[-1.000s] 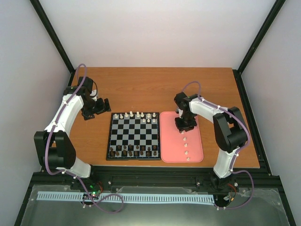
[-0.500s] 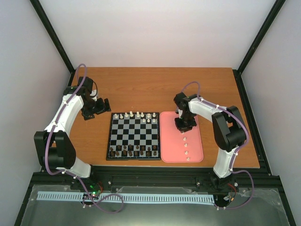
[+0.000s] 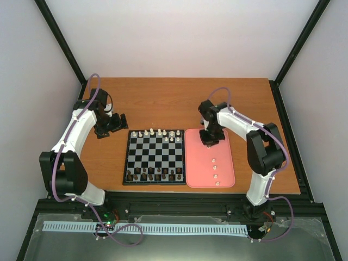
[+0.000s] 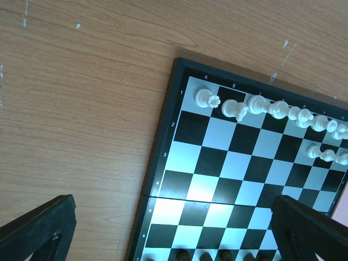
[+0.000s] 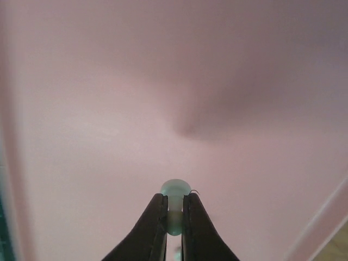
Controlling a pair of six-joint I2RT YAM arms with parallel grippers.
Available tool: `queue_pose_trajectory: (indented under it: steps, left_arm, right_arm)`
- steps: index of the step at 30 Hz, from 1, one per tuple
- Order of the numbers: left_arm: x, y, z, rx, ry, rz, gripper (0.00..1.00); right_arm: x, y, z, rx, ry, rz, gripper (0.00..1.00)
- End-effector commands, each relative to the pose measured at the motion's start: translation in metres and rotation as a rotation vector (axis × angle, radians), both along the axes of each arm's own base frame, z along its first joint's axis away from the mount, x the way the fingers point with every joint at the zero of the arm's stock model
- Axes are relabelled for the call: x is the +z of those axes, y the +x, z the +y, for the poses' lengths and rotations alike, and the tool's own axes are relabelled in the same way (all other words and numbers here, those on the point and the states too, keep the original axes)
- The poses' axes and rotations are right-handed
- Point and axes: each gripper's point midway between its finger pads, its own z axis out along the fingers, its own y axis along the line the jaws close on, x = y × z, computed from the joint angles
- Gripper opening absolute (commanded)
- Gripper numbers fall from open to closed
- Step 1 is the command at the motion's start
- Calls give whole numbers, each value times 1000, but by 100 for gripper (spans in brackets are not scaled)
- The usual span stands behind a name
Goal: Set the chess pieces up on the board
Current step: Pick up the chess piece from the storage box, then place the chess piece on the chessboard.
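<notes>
While the right gripper point(image 3: 210, 139) hangs over the far end of the pink tray point(image 3: 228, 163), its jaws are pressed onto one white piece point(image 5: 174, 190): in the right wrist view the round head shows just past the fingertips point(image 5: 155, 217) and the body sits pinched between them

- Long axis of the piece: seems to run along the line of the fingers; exact tilt cannot be told
- The shadow on the tray floor lies apart from the piece, so the piece is probably clear of the tray
- Board point(image 3: 155, 157): just beside the tray's left edge, so the target lies to the left of the jaws
- Other white pieces point(image 3: 157, 132) line the board's far edge, with a few more in the second row near its far right corner; the rest of that row is open
- Four more white pieces point(image 3: 215, 172) stand in a line towards the tray's near edge
- Dark pieces point(image 3: 155, 175) fill the board's near edge
- Left gripper point(image 3: 117, 123): jaws spread wide, holding nothing, above the desk beyond the board's far left corner
- Judgement: the right arm is nearer and carries the piece; the coming move is a short sideways carry left to the board's far rows
</notes>
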Motion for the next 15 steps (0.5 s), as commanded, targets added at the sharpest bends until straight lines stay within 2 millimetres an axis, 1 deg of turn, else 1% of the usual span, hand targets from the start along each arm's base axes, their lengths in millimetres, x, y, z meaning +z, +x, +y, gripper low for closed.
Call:
queue_pose_trajectory:
  steps: [1,3,6,8,9,12,15]
  left_arm:
    - [13,6,0,-8,5,-50,100]
    - [15,6,1,-7,8,-53,100]
    - [15,5,1,-6,10,-52,100]
    - [14,3,1,-3,8,-50,100]
    - [14,3,1,-1,6,-48,100]
    - [14,0,2,7,11,-49,100]
    - [15,-4,3,11,13,-49,100]
  right_arm:
    - [58,21,40,46,59,-120,3]
    - [71,21,70,100,91,-130,3]
    - [79,23,115,172,131,-125,3]
    - [78,25,141,211,151,-119,3]
    - [78,26,153,227,162,-118,3]
    - [73,29,182,265,182,-105,3]
    - [78,35,208,298,215,-123,3]
